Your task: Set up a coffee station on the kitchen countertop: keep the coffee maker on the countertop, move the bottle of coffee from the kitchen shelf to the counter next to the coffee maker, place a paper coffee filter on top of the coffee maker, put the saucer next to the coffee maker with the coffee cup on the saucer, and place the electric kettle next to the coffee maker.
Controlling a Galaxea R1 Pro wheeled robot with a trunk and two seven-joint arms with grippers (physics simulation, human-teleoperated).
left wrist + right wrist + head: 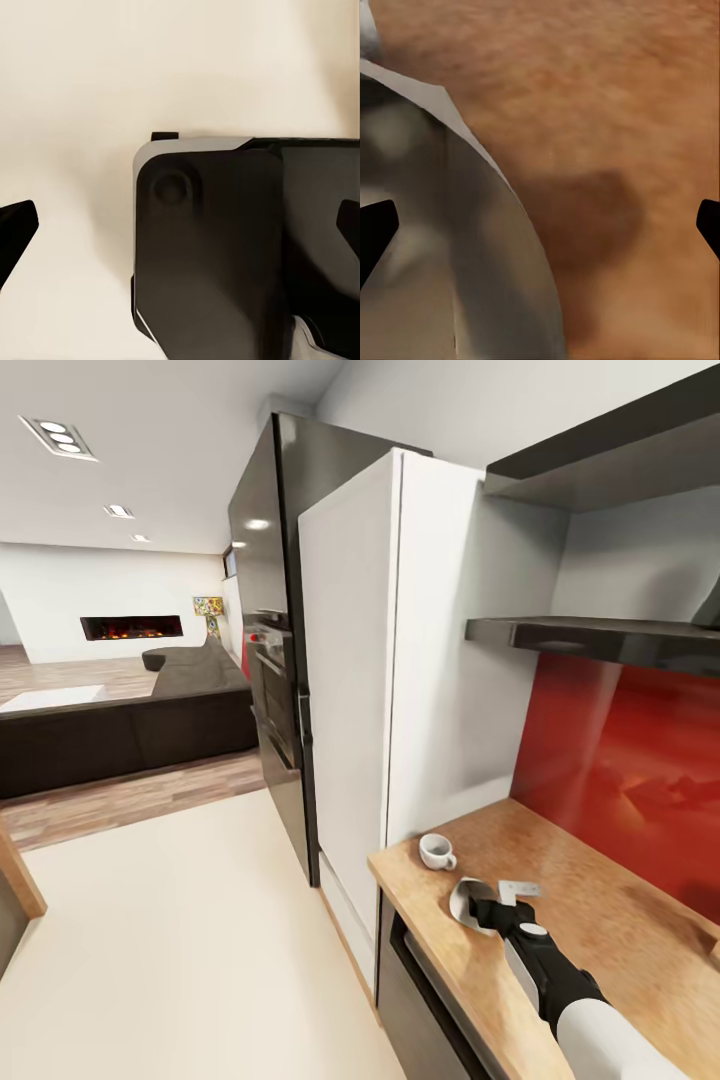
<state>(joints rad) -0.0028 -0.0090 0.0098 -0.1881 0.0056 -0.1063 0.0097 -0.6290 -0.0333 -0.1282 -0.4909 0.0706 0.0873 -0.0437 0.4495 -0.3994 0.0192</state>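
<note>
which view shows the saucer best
The head view: the saucer shows tilted at the right gripper over the wooden countertop, near the coffee cup. The right wrist view shows its pale rim very close up.

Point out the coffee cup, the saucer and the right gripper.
coffee cup (436, 851), head view, on its white outer wall.
saucer (464, 901), head view, on its tilted pale rim above the countertop.
right gripper (487, 913), head view, at its dark fingertips by the saucer.

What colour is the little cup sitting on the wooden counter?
The small handled coffee cup is white, standing on the light brown wooden countertop. The head view shows it best.
</note>
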